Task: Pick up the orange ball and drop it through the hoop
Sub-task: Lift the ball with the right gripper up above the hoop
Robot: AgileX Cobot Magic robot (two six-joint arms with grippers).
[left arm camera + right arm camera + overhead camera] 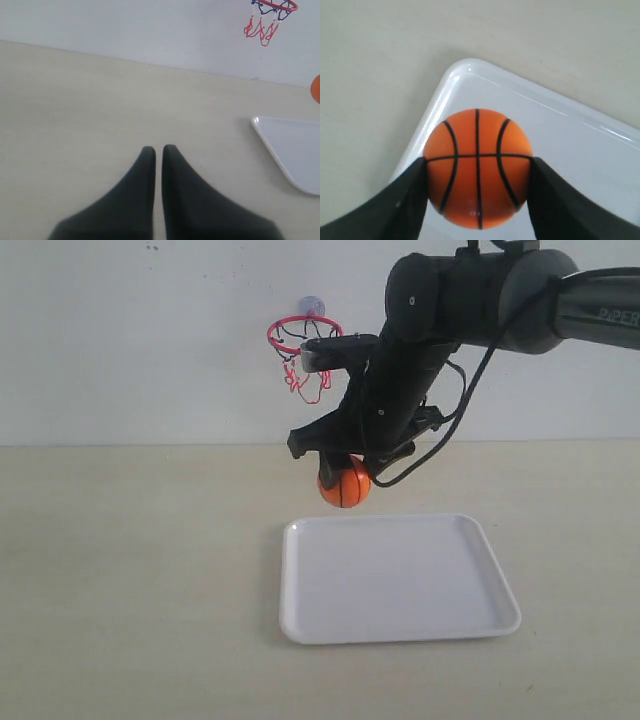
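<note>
The orange ball (345,486) (477,167), a glossy mini basketball with black seams, hangs in the air above the far left corner of the white tray (400,625). My right gripper (340,462) (477,175) is shut on it, one black finger pressing each side. The hoop (303,332) (274,5), a thin red ring with a red and dark net, hangs on the back wall under a clear bluish suction cup (311,306), above and left of the ball. A sliver of the ball (316,89) shows in the left wrist view. My left gripper (158,148) is shut and holds nothing.
The white tray (580,150) (292,147) lies on the beige table just below the held ball. The white back wall stands close behind the hoop. The right arm's black body and cable (430,370) sit beside the hoop's net.
</note>
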